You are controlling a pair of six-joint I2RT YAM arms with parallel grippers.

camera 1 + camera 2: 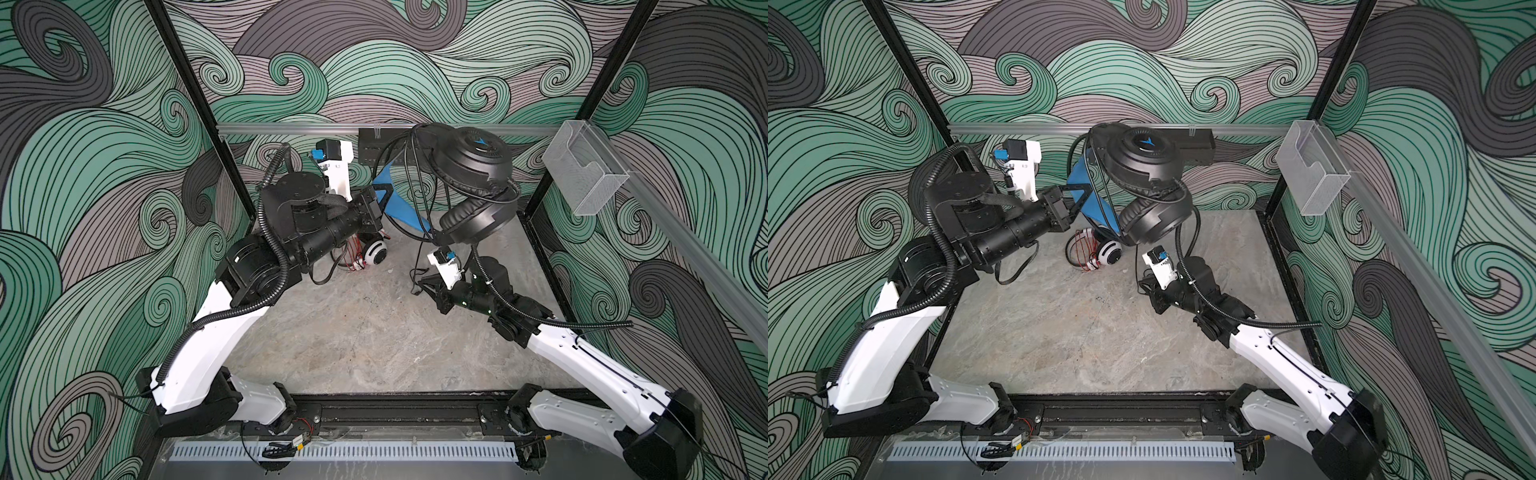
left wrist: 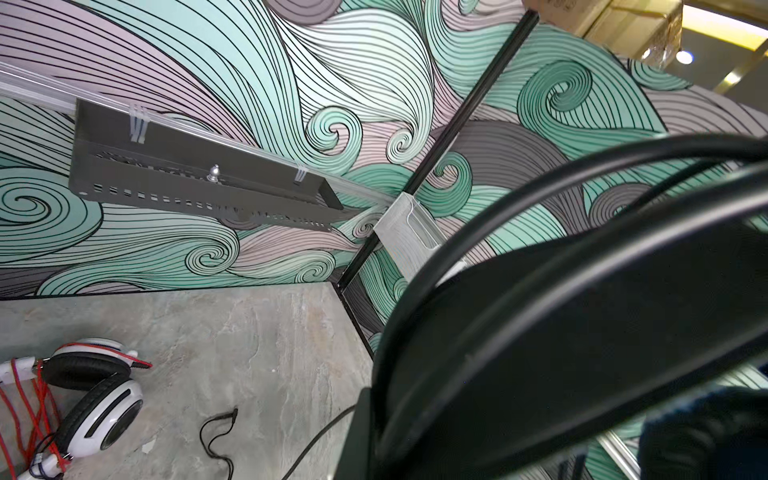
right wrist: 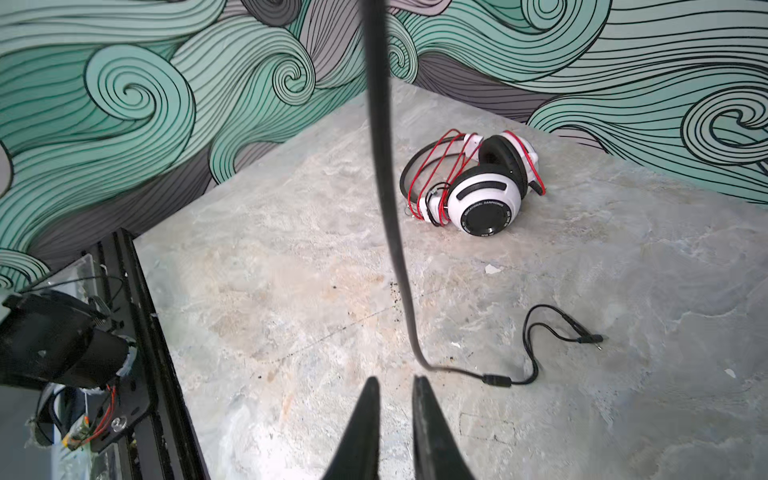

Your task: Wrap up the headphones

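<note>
The black headphones (image 1: 473, 166) (image 1: 1142, 162) hang in the air over the back of the table. My left gripper (image 1: 384, 195) (image 1: 1079, 195) is shut on their blue-lined headband, which fills the left wrist view (image 2: 561, 332). Their black cord (image 3: 386, 166) drops to the table and ends in plugs (image 3: 590, 338) (image 2: 220, 419). My right gripper (image 3: 397, 378) (image 1: 419, 284) is well above the table with its jaws nearly together and nothing between them. The cord touches down past one fingertip. The white headphones (image 1: 376, 251) (image 1: 1106, 251) (image 3: 482, 199) (image 2: 104, 407) lie at the back, with red cord wound round them.
A grey mesh bin (image 1: 586, 178) (image 1: 1312, 174) hangs on the right rail. A black perforated tray (image 1: 378, 147) (image 2: 199, 174) is fixed to the back rail. Patterned walls close in the grey stone-look table (image 1: 374, 340) on three sides.
</note>
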